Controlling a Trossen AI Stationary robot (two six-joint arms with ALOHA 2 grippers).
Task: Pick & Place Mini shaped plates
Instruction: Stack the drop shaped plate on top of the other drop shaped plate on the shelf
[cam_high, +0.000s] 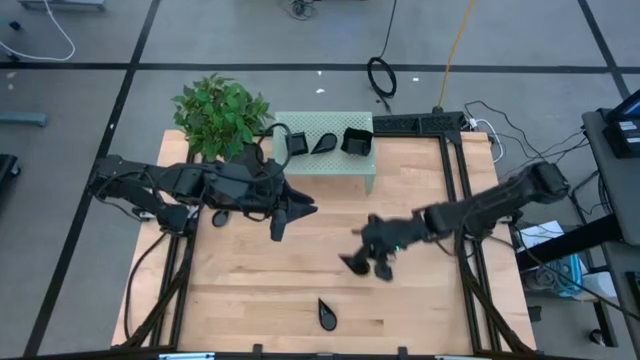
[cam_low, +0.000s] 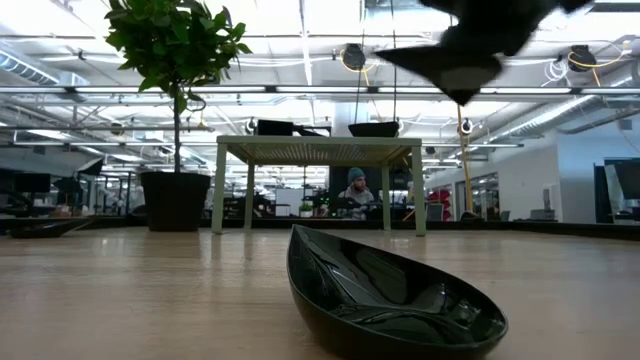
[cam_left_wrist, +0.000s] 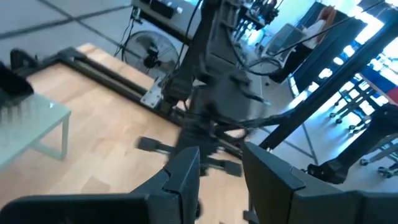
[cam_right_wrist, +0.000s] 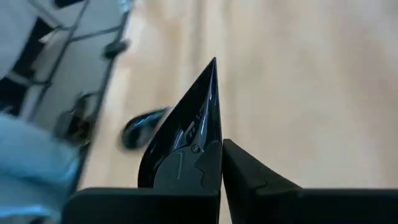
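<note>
My right gripper (cam_high: 368, 262) is shut on a black teardrop dish (cam_right_wrist: 186, 124) above the middle of the table; it shows high up in the low view (cam_low: 450, 60). A second teardrop dish (cam_high: 326, 314) rests on its underside near the table's front edge, close in the low view (cam_low: 390, 300). Three black dishes (cam_high: 323, 143) sit on a pale green stand (cam_high: 330, 170) at the back. My left gripper (cam_high: 290, 215) is open and empty, left of centre, its fingers (cam_left_wrist: 186, 180) apart. My right gripper pinches the teardrop dish's wide end (cam_right_wrist: 199, 152) between its two fingers. The fingers come from the table's right, slanting down. The dish's pointed tip (cam_right_wrist: 213, 62) points away from the gripper, and the dish is lifted clear of the table.
A potted plant (cam_high: 220, 115) stands at the table's far left beside the stand. Another dark dish (cam_high: 220, 217) lies under my left arm. Black frame rails (cam_high: 465, 200) run along the table's sides. A person (cam_low: 357, 185) sits far behind the table. Bare wood lies between the arms.
</note>
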